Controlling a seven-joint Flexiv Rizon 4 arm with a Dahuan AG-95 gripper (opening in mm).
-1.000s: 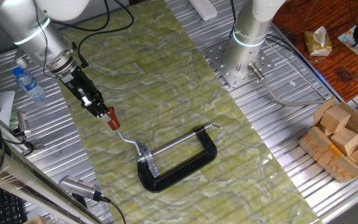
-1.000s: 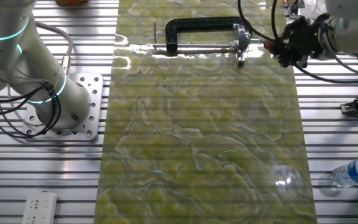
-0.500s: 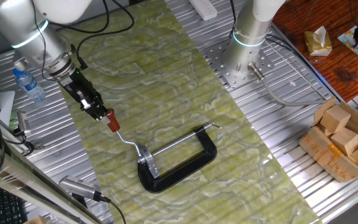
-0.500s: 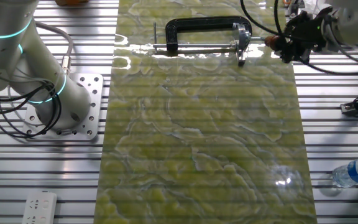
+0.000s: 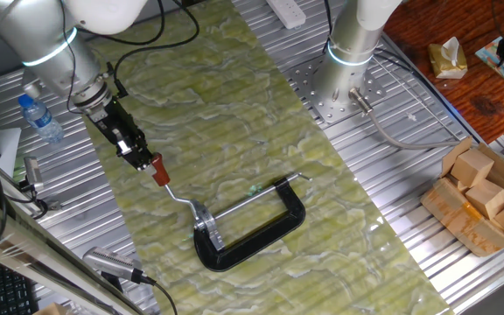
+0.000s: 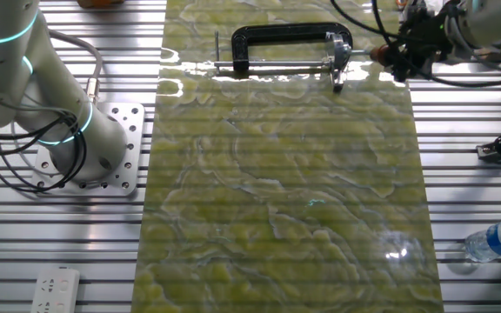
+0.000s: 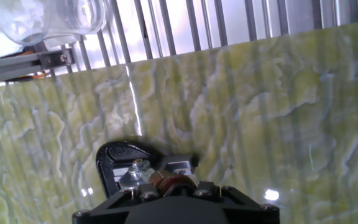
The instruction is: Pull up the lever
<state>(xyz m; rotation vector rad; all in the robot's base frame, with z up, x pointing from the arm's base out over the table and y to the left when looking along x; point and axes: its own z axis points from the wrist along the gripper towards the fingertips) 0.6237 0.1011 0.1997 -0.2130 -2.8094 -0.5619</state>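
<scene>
At the left of one fixed view our gripper (image 5: 145, 161) was closed on the red-brown knob of the lever (image 5: 175, 192), whose bent rod ran down to the black clamp (image 5: 261, 234) on the green mat (image 5: 234, 96). We judged the grasp made and the upward pull unfinished.

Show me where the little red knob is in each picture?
One fixed view: the knob is left of centre, at the gripper tip.
Other fixed view: knob top right, beside the clamp.
Hand view: bottom centre, in front of the clamp.
Shared landmark: the black clamp.
</scene>
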